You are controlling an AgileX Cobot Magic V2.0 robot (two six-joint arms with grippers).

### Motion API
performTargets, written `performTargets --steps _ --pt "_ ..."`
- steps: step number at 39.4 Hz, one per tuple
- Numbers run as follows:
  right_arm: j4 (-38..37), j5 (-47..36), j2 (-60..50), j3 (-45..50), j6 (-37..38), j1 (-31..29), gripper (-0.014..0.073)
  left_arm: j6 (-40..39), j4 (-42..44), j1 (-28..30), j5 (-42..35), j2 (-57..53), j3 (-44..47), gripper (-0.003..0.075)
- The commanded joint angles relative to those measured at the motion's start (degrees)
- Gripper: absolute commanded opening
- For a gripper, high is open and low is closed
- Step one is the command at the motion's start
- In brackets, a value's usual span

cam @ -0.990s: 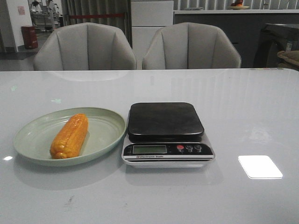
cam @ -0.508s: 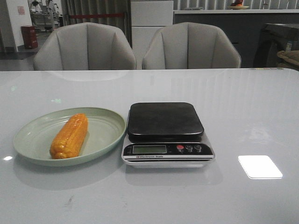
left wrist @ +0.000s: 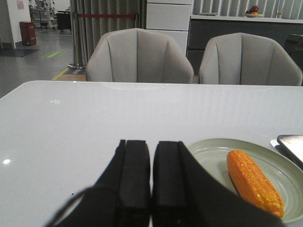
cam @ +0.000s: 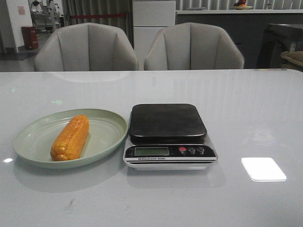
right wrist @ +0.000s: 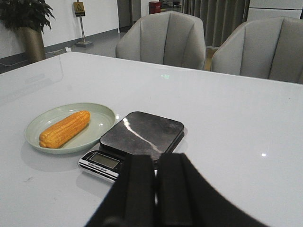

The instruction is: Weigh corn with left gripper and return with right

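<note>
while the corn [cam: 70,138] lies lengthwise on the pale green plate [cam: 105,143] toward the left side of the white table [cam: 246,113], nothing touches it. just beside the plate, the scale [cam: 168,135] sits near the table's middle, its black platform bare. the left gripper [left wrist: 151,184] and the right gripper [right wrist: 155,189] both hang above the table with fingers pressed together, holding nothing.
</note>
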Motion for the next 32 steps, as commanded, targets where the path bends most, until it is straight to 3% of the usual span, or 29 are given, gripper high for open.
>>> performTargets --steps 1,6,20,32 --pt "-1.1 -4.2 0.6 -1.4 -0.6 -0.3 0.0159 -0.1 -0.1 0.1 -4.7 -1.2 1.8 0.0114" --pt "-1.6 -4.5 0.6 -1.2 -0.7 -2.7 0.0159 -0.1 -0.1 0.1 -4.7 -1.2 1.8 0.0114" --pt "0.9 -13.0 0.6 4.4 -0.7 -21.5 0.0159 -0.1 -0.1 0.1 -4.7 -1.2 1.8 0.0114" --pt "1.6 -22.5 0.1 12.8 -3.6 -24.4 0.0159 -0.1 -0.1 0.1 -4.7 -1.2 1.8 0.0114"
